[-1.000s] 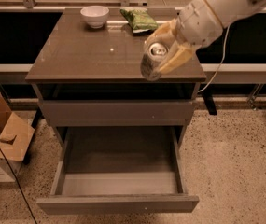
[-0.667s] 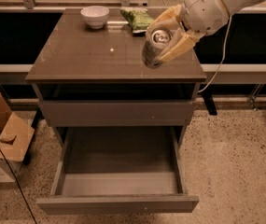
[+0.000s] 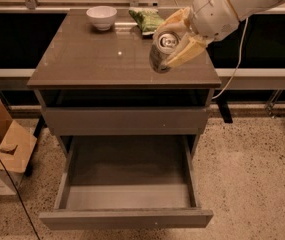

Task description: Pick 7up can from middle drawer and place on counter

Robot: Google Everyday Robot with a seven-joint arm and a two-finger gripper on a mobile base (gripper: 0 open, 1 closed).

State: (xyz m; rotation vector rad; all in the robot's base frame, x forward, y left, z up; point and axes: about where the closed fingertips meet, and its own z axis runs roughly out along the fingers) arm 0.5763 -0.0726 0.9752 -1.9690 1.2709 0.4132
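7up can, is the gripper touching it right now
Touching. In the camera view the gripper has a finger on each side of the 7up can, holding it tilted over the counter.

We see dim, warm light from above, with a small white glare spot on the glossy counter. The pale gripper, over the counter's right side clamping the 7up can, catches it brightest; the middle drawer lies shadowed inside.
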